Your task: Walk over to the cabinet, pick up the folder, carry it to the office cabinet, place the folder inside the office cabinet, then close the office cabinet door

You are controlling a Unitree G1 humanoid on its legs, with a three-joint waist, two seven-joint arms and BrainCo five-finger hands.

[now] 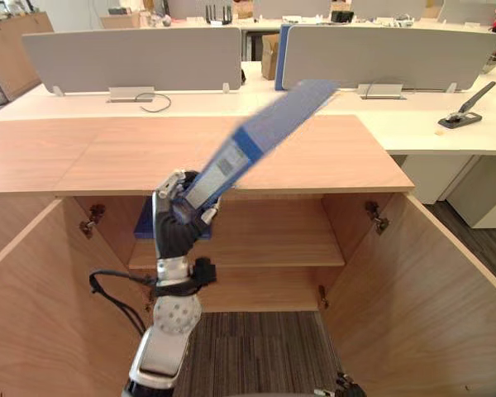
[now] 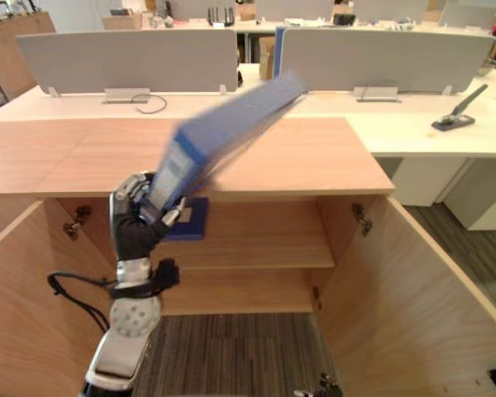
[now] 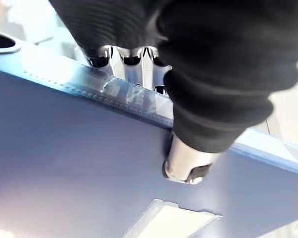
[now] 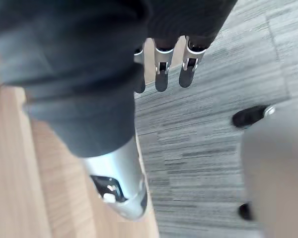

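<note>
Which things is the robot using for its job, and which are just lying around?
For the job:
blue folder, held tilted in the left hand
office cabinet, doors open
its shelf

Just lying about, on the desks behind:
black stapler-like tool
loose cable
cardboard box
grey desk screens

The left arm (image 1: 160,356) is silver-grey with smooth rounded shells. At its wrist sits a pale round disc dotted with small holes, topped by a black collar. The left hand (image 1: 175,222) wears a dark ribbed cover above silver fingers (image 3: 132,62). The right hand (image 4: 84,69) has the same dark ribbed cover, silver fingers (image 4: 162,74) ending in dark tips, and a thick silver thumb (image 4: 116,178) with a small dark inset.
</note>
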